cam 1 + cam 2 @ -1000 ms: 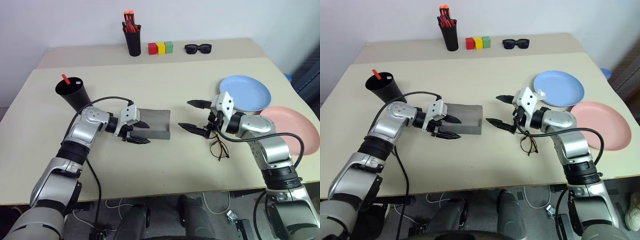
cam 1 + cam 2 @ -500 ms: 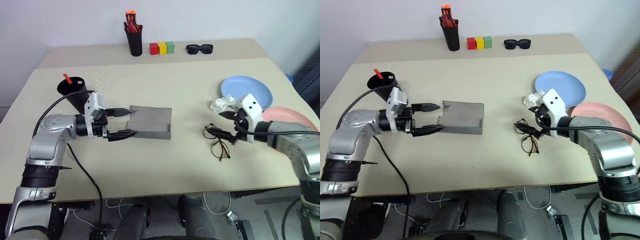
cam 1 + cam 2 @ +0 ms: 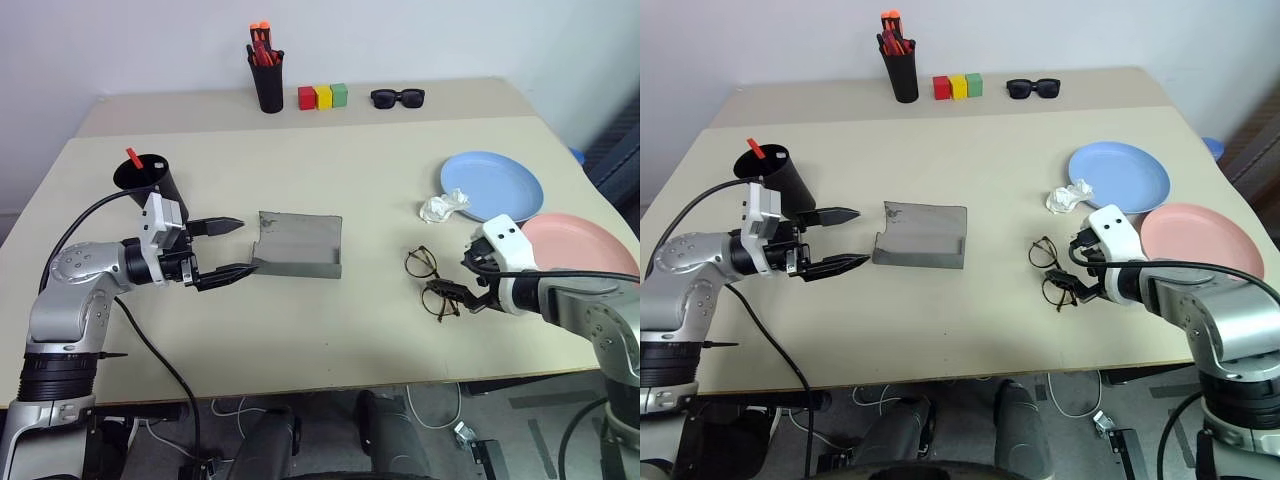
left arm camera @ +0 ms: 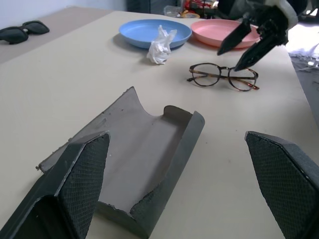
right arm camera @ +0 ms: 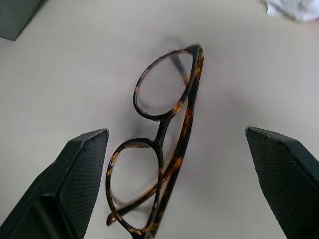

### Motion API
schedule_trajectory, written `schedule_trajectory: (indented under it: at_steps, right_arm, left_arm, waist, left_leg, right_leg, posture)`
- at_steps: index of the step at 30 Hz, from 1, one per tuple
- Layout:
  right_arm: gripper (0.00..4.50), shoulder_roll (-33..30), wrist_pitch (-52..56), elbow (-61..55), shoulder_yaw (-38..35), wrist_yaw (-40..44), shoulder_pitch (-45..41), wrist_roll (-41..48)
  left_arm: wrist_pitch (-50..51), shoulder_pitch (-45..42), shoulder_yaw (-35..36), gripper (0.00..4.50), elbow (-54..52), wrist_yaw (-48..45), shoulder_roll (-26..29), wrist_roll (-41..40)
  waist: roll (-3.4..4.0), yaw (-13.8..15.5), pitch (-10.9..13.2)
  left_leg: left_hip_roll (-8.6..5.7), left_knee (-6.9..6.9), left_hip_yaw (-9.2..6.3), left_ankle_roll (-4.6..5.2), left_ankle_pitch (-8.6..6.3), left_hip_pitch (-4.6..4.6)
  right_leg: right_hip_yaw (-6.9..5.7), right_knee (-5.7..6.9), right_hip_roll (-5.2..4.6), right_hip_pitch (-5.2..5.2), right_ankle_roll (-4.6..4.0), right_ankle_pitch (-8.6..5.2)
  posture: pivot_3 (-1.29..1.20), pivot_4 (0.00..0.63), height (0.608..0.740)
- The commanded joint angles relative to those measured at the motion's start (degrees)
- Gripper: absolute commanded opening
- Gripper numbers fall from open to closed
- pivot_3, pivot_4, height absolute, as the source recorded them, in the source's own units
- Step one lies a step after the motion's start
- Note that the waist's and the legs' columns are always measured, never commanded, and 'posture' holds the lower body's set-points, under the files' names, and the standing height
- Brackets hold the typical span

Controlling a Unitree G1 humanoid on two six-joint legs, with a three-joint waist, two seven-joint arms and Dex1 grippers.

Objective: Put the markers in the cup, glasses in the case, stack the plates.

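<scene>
Right hand [image 3: 1077, 290] hovers spread over glasses [image 3: 1051, 279].

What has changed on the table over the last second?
The left gripper drew back off the case toward the cup, leaving the case lying open. The right gripper swung back toward the pink plate and turned down over the glasses, jaws open, nothing held. The glasses, both plates, the crumpled wrapper and the cup have stayed put.
</scene>
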Motion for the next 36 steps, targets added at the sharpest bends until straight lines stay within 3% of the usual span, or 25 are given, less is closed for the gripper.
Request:
schedule_trajectory:
  at_steps: [1,3,14,17,19,20,27,32,36]
  right_arm:
    - [3.16,0.8,0.8,-0.7,-0.5,-1.4,-0.5,0.2]
    - [2.19,2.1,1.4,-0.6,-0.6,-2.1,-1.0,0.6]
    - [2.19,3.7,2.5,2.3,0.5,-3.9,-2.9,0.3]
    - [1.34,3.3,2.0,3.1,2.0,-4.1,-3.2,-0.2]
    - [0.31,3.7,1.8,3.7,2.2,-4.4,-3.5,-0.3]
    - [0.01,3.8,1.8,3.9,2.3,-4.4,-3.7,-0.2]
    - [0.01,2.5,-1.6,4.8,4.8,-3.5,-6.6,-0.6]
    - [0.01,4.1,-7.7,7.5,8.5,-1.0,-16.5,-0.6]
    - [0.01,9.8,-15.9,15.9,13.5,0.9,-26.3,-2.3]
  left_arm:
    - [-0.8,0.4,1.0,4.5,-2.4,0.6,0.7,-1.4]
    - [-0.4,0.6,0.9,4.5,-2.9,1.0,0.7,-1.5]
    - [0.0,2.0,0.8,4.5,-5.1,2.9,0.6,-2.0]
    - [-0.1,2.5,0.7,4.5,-5.8,3.5,0.6,-2.1]
    - [0.0,2.6,0.8,4.5,-6.1,3.8,0.8,-2.2]
    - [0.0,2.7,0.9,4.5,-6.2,3.9,0.8,-2.3]
    - [1.1,3.2,1.8,4.5,-6.5,5.2,1.7,-2.8]
    - [3.4,4.5,5.7,4.5,-6.8,6.9,3.1,-5.3]
    - [3.4,8.1,8.3,4.5,-7.2,7.5,4.7,-5.8]
  waist:
    - [0.0,0.0,0.0]
    - [-0.01,-0.1,0.0]
    - [0.0,-0.1,0.0]
    - [0.0,-0.1,0.0]
    - [0.0,-0.1,0.0]
    - [-0.04,-0.1,0.0]
    - [-0.12,-0.2,-0.1]
    - [-0.03,-0.7,0.0]
    - [-0.02,-1.0,0.0]
  left_leg:
    - [0.0,0.0,0.0,0.0,0.0,0.01]
    - [0.0,0.0,0.01,0.01,-0.01,0.01]
    - [0.01,-0.01,0.03,0.03,-0.02,0.01]
    - [0.01,-0.01,0.04,0.03,-0.02,0.02]
    - [0.01,-0.01,0.04,0.03,-0.02,0.02]
    - [0.01,-0.01,0.05,0.04,-0.02,0.04]
    - [0.02,0.01,0.05,0.04,-0.02,0.1]
    - [0.06,-0.02,0.1,0.04,-0.02,0.09]
    - [0.18,-0.14,0.16,0.05,-0.03,0.1]
  right_leg:
    - [0.0,0.0,0.0,0.0,0.0,0.0]
    - [0.0,0.0,0.0,0.0,0.0,0.0]
    - [0.01,-0.03,0.01,0.0,0.0,0.0]
    - [0.01,-0.02,0.01,0.0,0.0,0.0]
    - [0.02,-0.03,0.01,0.0,0.0,0.0]
    - [0.02,-0.03,0.01,0.02,0.0,0.0]
    - [0.01,-0.04,0.02,0.09,0.0,0.0]
    - [0.05,-0.01,0.06,0.0,0.0,0.0]
    - [0.06,-0.06,0.13,-0.04,-0.02,0.0]
  posture:
    - [0.0,0.15,0.74]
    - [0.0,0.15,0.74]
    - [0.0,0.15,0.74]
    - [0.0,0.15,0.74]
    - [0.0,0.15,0.74]
    - [0.0,0.15,0.74]
    - [0.0,0.15,0.74]
    - [0.0,0.15,0.74]
    - [0.0,0.15,0.74]
